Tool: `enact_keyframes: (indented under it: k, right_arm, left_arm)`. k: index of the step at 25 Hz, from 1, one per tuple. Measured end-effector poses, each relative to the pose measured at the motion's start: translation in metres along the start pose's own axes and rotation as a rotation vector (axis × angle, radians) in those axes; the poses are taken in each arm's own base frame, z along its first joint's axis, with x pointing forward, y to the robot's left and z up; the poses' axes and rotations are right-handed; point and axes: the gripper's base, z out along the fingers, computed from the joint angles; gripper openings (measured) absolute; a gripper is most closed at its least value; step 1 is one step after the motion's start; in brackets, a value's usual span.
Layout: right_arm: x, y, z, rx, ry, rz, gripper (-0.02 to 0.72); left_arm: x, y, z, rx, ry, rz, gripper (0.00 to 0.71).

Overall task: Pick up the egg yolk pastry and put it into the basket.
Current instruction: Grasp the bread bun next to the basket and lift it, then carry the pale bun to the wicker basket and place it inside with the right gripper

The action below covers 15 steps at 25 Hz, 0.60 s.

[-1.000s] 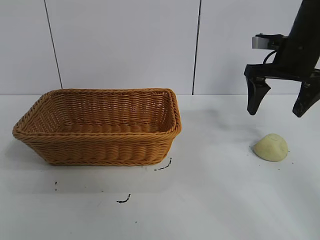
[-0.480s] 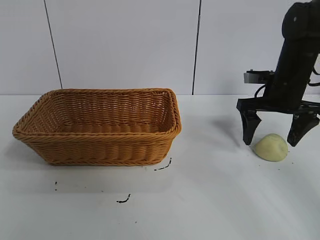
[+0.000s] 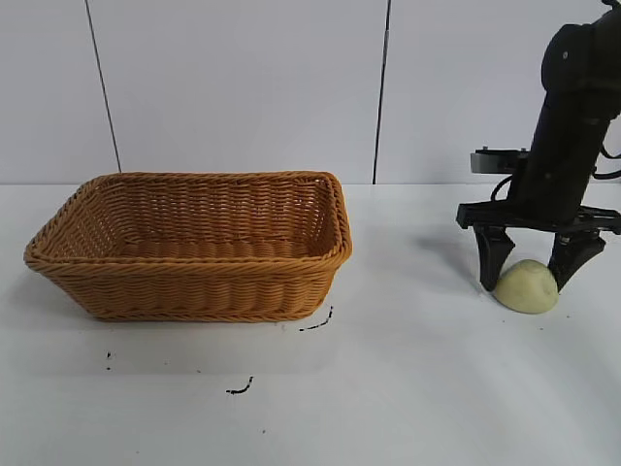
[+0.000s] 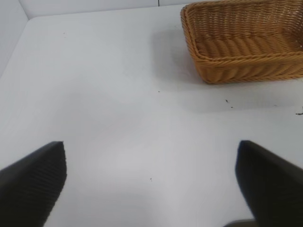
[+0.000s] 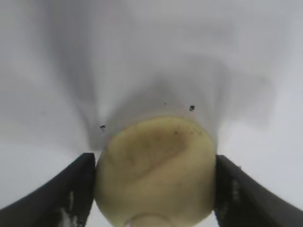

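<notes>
One basket sits toward the left of the white table, its long braided rim facing the camera and its flared right end wall standing well apart from everything else. One egg yolk pastry rests on the table far to the right of it, close to the right edge of the exterior view. A wide bare strip of table lies between the basket's right rim and the pastry, crossed only by a few small black marks near the basket's front corner. The right gripper stands upright over the pastry with one finger on each side; in the right wrist view the two dark fingers press against the pastry's flanks, clasping it while it still sits on the table. The left gripper hangs spread wide over bare table, the basket's corner well beyond it.
</notes>
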Motion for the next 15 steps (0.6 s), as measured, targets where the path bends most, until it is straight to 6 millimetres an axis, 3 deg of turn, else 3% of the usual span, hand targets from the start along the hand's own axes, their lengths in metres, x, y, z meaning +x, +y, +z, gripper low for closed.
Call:
enact_keyframes:
  k: [5,15]
  right_arm:
    - [-0.007,0.001,-0.021,-0.004,0.029,-0.007,0.208]
    - [-0.031,0.006,-0.134,-0.001,-0.205,-0.024,0.204]
  left_arm:
    - [0.0,0.0,0.0,0.0,0.0,0.0,0.697]
    - [0.0,0.0,0.0,0.0,0.0,0.0,0.697]
